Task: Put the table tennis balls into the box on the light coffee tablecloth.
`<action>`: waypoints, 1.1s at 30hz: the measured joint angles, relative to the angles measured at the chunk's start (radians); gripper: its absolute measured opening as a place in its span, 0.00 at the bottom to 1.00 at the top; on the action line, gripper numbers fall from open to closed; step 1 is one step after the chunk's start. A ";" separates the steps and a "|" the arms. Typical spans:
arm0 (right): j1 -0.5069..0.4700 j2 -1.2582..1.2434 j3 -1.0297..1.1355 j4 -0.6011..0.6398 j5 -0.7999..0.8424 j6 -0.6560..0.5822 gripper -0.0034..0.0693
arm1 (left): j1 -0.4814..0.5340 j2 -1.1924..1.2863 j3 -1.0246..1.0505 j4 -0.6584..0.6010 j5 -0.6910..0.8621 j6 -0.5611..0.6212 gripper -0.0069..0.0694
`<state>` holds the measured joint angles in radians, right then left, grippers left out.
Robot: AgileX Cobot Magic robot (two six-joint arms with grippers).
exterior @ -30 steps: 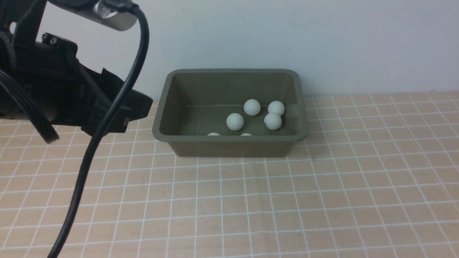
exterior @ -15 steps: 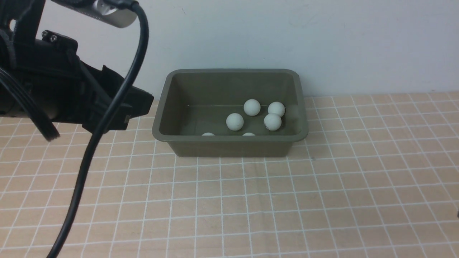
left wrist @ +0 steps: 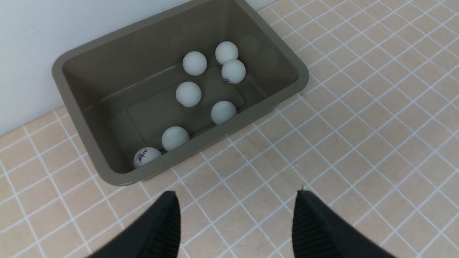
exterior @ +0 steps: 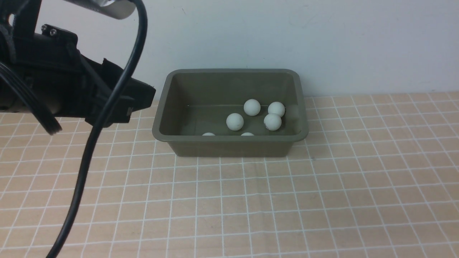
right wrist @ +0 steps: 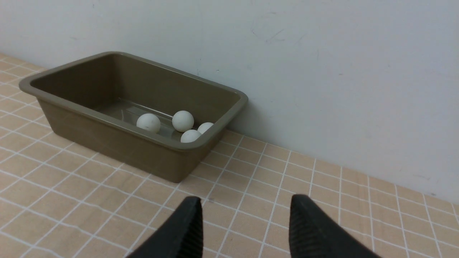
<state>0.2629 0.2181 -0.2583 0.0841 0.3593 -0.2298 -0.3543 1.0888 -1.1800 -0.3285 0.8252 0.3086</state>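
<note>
Front view, light coffee tablecloth (exterior: 322, 200), white wall (exterior: 322, 43)

Unreadable dark print, one ball (left wrist: 146, 156)

Seven white table tennis balls (left wrist: 189, 94) lie inside the olive-green box (left wrist: 300, 73), one showing dark print by a near corner. The box sits upright on the light coffee tablecloth (exterior: 322, 200), against the wall.
</note>
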 joint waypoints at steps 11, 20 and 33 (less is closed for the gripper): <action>0.000 0.000 0.000 -0.001 0.002 -0.001 0.48 | 0.000 0.000 0.000 -0.051 0.000 0.000 0.55; 0.000 0.000 0.000 -0.001 0.007 -0.001 0.48 | 0.047 -0.032 0.005 -0.050 -0.006 0.002 0.55; 0.000 0.000 0.000 -0.001 0.031 -0.001 0.48 | 0.414 -0.517 0.471 -0.025 -0.307 0.087 0.55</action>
<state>0.2629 0.2181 -0.2583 0.0832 0.3899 -0.2308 0.0600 0.5722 -0.7093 -0.3535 0.5179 0.3958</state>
